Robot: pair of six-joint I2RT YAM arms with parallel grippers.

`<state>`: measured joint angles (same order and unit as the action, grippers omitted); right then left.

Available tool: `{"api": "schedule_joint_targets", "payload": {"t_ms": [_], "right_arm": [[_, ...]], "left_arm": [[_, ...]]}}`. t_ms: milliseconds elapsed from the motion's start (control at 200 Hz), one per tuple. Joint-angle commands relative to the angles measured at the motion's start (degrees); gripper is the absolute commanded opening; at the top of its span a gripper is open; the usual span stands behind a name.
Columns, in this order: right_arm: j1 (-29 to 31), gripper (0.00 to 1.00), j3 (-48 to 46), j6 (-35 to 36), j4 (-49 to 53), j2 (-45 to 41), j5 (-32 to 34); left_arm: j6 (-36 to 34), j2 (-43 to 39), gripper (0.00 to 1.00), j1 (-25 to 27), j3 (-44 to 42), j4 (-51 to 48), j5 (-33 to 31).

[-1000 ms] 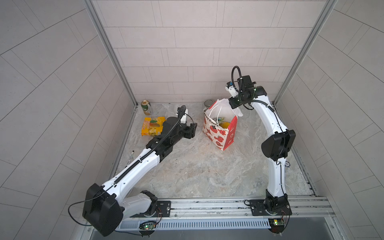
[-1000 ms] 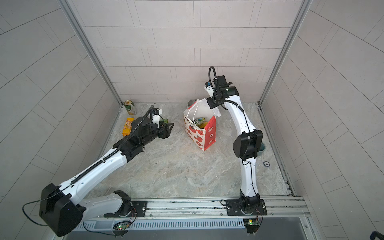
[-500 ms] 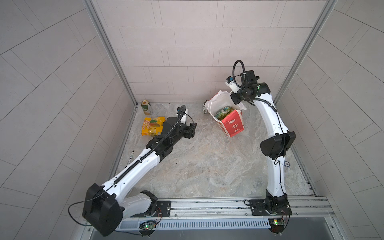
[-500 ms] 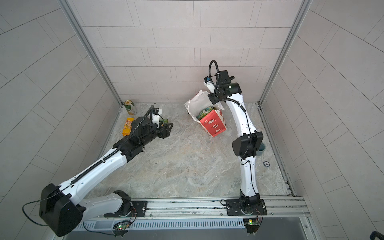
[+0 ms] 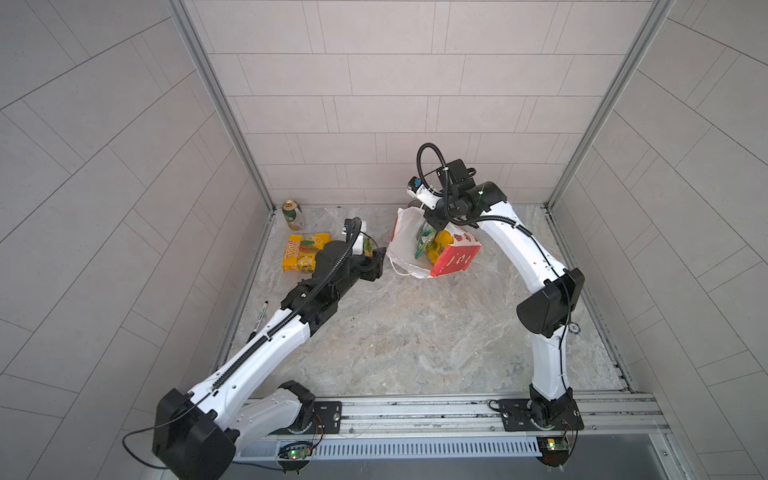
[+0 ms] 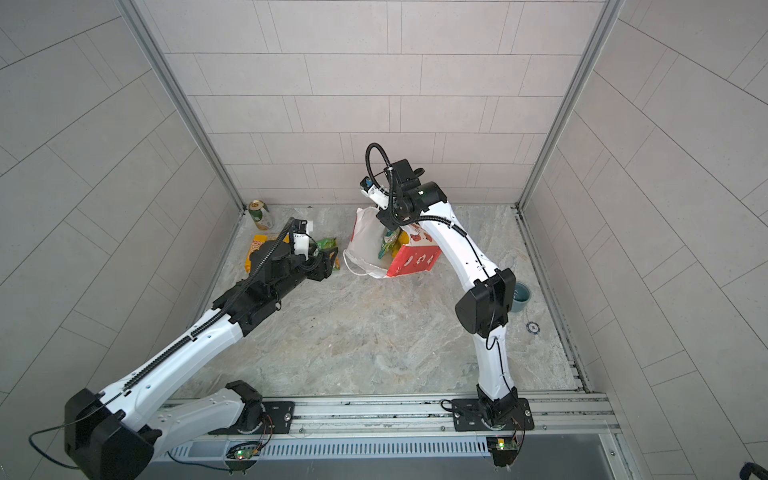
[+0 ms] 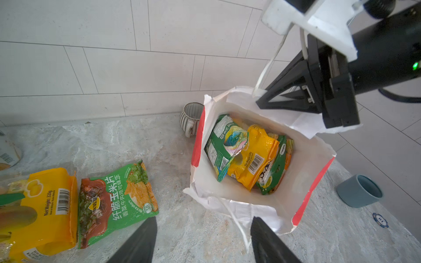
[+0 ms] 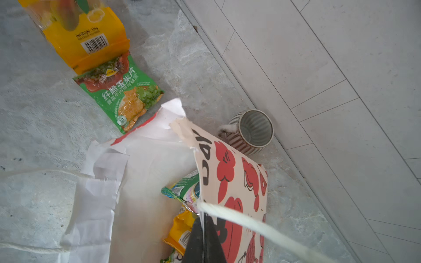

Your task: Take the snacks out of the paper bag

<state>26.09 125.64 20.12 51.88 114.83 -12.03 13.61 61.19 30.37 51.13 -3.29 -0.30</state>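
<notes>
The white paper bag with red side panels hangs tilted, its mouth turned toward my left gripper. My right gripper is shut on the bag's upper rim beside a cord handle. Three snacks sit inside: a green packet, a yellow one and a green-yellow one. Two snacks lie on the table: a yellow packet and a green chips packet. My left gripper is open and holds nothing, just in front of the bag's lower rim.
A green-gold can stands in the back left corner. A ribbed mug sits behind the bag by the wall. A blue-grey cup and a poker chip lie to the right. A pen lies by the left wall.
The right gripper has lifted the bag off its upright stand and tipped it, so its mouth now faces left. The left arm has moved a little toward the front left.
</notes>
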Motion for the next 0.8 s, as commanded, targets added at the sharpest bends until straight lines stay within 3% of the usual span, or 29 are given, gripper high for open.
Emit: {"api": "schedule_joint_targets", "payload": {"t_ms": [0,130,385,796], "right_arm": [[0.6,0.00,-8.2,-8.1,-9.1,-7.3,-5.5],[2.5,0.00,-21.0,-8.3,-16.7,-14.6,-13.0],[4.0,0.00,-38.3,-15.3,-30.5,-24.0,-13.0],[3.8,0.00,-30.7,-20.8,-26.7,-20.4,-3.5]], "left_arm": [[-1.4,-1.1,0.70,0.1,-0.9,0.1,-0.3],[-1.9,0.0,0.70,0.1,-0.2,0.3,1.9],[-2.0,2.8,0.70,2.4,0.1,2.8,5.9],[-6.2,4.1,0.69,8.1,3.8,-0.2,4.2]]}}
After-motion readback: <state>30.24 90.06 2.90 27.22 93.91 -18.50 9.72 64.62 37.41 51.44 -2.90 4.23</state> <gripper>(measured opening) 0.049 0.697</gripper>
